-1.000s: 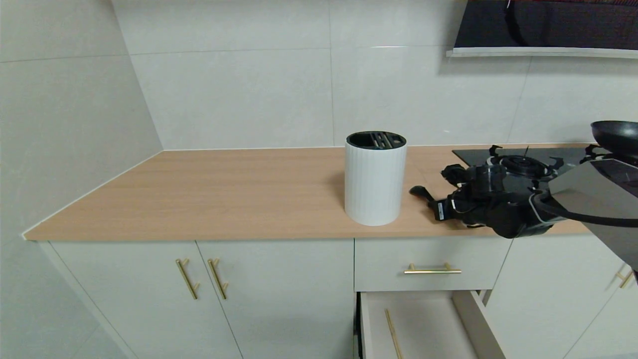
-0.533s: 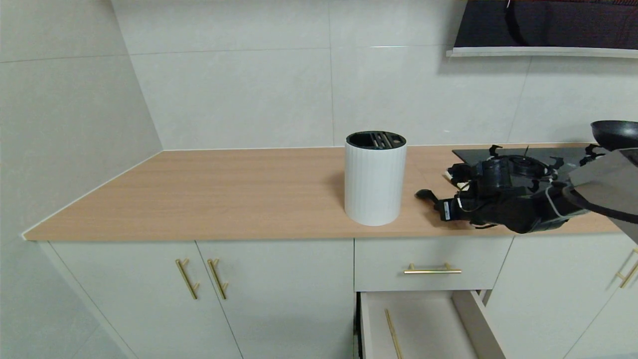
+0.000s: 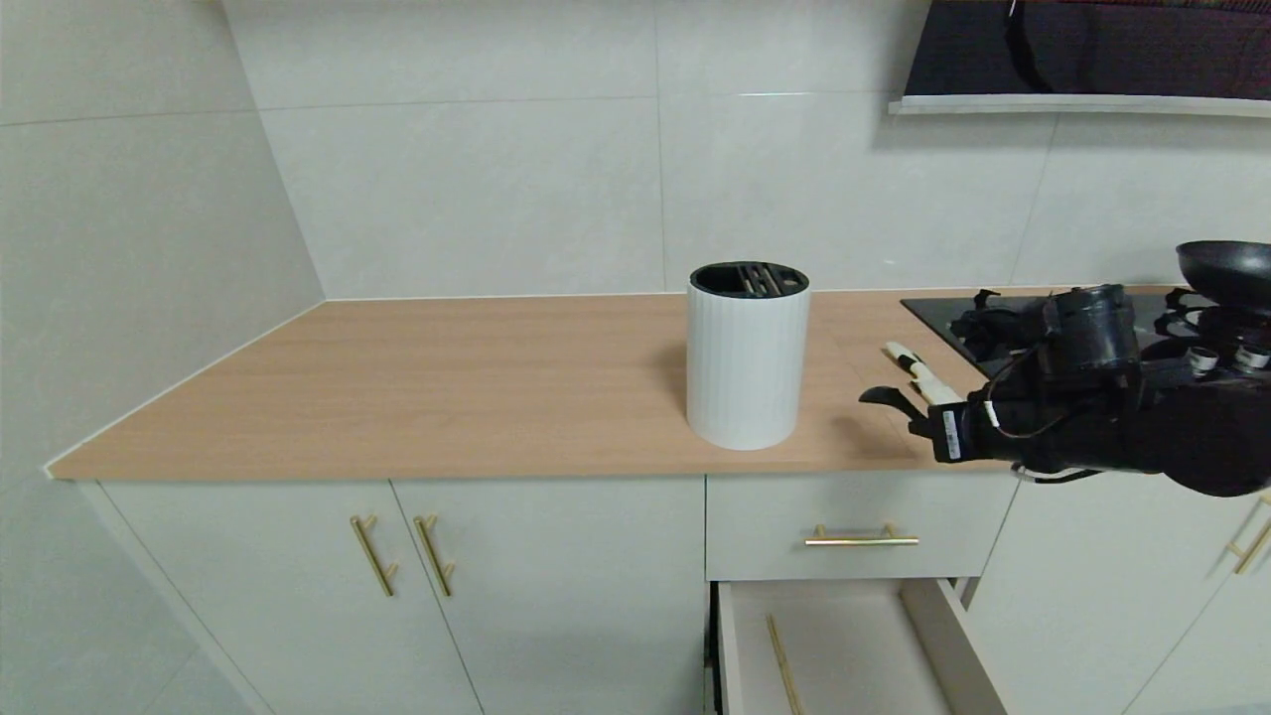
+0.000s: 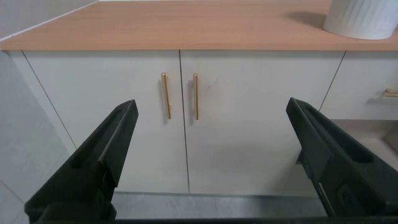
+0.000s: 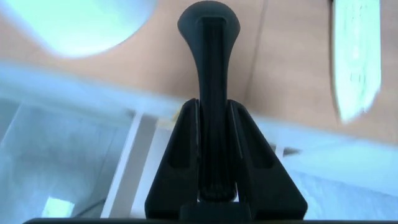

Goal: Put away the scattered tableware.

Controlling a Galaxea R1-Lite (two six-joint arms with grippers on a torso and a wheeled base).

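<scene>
A white ribbed utensil holder with a black slotted top stands on the wooden counter; it also shows as a pale round base and a white edge. To its right a white-handled utensil lies on the counter near the stove. My right gripper hovers at the counter's front edge just in front of that utensil, fingers closed on a black object with a rounded end. My left gripper hangs low before the cabinet doors, open and empty.
A gas stove with a black pan sits at the right end of the counter. Below the counter a lower drawer is pulled open with a thin stick inside. Gold handles mark the cabinet doors.
My right gripper has drawn back to the right and toward the counter's front edge, uncovering the white-handled utensil. The holder has not moved.
</scene>
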